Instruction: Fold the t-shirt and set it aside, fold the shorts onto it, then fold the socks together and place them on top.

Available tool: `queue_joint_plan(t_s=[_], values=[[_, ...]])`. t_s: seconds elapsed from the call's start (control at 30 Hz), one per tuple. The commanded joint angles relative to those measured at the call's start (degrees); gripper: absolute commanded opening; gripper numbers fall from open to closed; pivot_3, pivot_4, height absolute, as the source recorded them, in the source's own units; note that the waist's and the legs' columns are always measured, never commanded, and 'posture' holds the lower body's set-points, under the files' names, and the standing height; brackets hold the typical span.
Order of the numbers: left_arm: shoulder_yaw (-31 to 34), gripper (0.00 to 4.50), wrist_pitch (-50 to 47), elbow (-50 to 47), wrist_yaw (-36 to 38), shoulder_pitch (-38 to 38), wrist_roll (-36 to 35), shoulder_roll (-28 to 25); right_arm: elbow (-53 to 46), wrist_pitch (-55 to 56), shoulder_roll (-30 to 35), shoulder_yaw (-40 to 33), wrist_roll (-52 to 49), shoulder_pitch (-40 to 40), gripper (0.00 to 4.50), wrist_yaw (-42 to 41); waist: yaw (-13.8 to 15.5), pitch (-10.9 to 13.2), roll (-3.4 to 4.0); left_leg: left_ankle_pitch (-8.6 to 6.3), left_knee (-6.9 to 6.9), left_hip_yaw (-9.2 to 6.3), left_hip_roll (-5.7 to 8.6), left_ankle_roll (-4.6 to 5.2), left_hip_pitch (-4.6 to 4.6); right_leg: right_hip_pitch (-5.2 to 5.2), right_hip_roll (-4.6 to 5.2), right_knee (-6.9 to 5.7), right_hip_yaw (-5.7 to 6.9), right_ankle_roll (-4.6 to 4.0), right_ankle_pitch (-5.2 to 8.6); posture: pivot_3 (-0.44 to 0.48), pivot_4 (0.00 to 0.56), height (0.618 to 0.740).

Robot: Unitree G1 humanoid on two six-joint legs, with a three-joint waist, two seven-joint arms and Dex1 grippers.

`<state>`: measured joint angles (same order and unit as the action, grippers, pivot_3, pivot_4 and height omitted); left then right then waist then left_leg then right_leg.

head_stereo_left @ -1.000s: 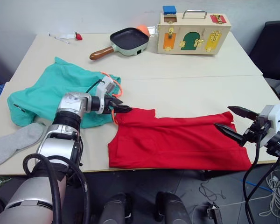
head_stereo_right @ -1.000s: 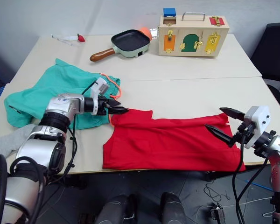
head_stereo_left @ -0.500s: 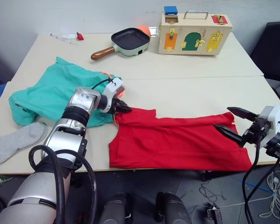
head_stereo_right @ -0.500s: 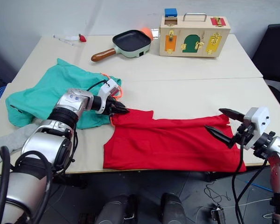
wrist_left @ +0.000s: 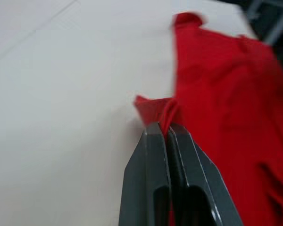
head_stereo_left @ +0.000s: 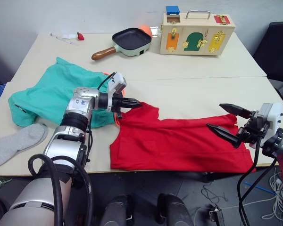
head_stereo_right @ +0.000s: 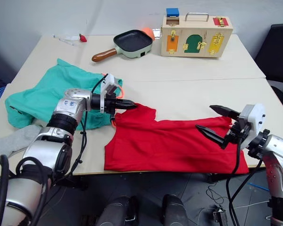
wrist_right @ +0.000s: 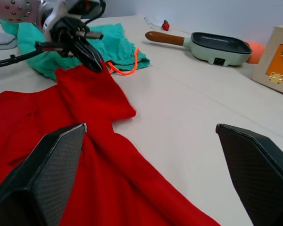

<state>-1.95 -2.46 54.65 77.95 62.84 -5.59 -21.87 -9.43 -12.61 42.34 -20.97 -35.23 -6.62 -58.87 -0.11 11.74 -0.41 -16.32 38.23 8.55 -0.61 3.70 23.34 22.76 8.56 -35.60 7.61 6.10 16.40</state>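
The red t-shirt (head_stereo_left: 179,141) lies spread along the table's front edge. My left gripper (head_stereo_left: 137,104) is shut on its upper left corner, and the pinched red fabric (wrist_left: 155,107) bunches just beyond the closed fingertips. That corner is raised slightly off the table. My right gripper (head_stereo_left: 216,116) hangs open over the t-shirt's right end with nothing between its fingers (wrist_right: 42,179). The teal shorts (head_stereo_left: 52,92) lie crumpled to the left, their orange drawstring beside my left wrist. One grey sock (head_stereo_left: 16,143) rests at the front left edge.
At the back of the table stand a frying pan (head_stereo_left: 129,40) and a wooden latch box (head_stereo_left: 197,28). Small items (head_stereo_left: 68,36) lie at the far left corner. A black chair (head_stereo_left: 279,47) stands off the table's right side.
My left gripper has shut on the t-shirt's corner and drawn it a little up and to the right. The right gripper has shifted slightly inward, still open.
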Motion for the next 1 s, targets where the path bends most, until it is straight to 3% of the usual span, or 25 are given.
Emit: queue_joint_plan(t_s=[0.03,0.3,0.73,1.0], values=[[0.3,0.01,8.1,-3.5,5.5,-2.4,-1.5,-2.5,0.2,1.1,0.5,-1.5,-0.5,-0.2,4.5,-0.8,-0.1,0.0,0.0,0.0,0.01,0.0,0.0,0.0,-0.01,0.0,-0.01,0.0,0.01,0.0,0.0,0.0,0.15,0.74],[0.1,0.01,13.7,-16.3,14.4,-11.8,-7.8,-6.3,3.3,3.0,1.1,-2.2,0.6,0.9,4.5,-2.6,0.0,0.0,0.0,-0.01,0.04,0.0,-0.01,0.08,-0.01,-0.04,0.01,0.0,-0.02,0.0,0.0,0.0,0.15,0.74],[-6.1,0.01,12.9,-31.2,14.5,-21.9,-12.1,-13.0,7.5,5.5,1.3,-2.9,2.2,3.2,4.5,-4.6,-0.1,0.0,0.01,-0.02,0.04,-0.04,-0.02,0.09,-0.04,-0.09,0.0,0.01,-0.04,0.0,0.0,0.0,0.15,0.74],[-8.8,0.01,9.3,-40.6,14.1,-29.6,-15.6,-16.2,14.9,8.7,5.8,-5.4,4.1,3.7,4.5,-8.1,0.0,0.0,0.02,-0.03,0.03,-0.06,-0.02,0.1,-0.05,-0.11,0.04,0.06,-0.18,-0.01,0.0,0.0,0.15,0.74]])
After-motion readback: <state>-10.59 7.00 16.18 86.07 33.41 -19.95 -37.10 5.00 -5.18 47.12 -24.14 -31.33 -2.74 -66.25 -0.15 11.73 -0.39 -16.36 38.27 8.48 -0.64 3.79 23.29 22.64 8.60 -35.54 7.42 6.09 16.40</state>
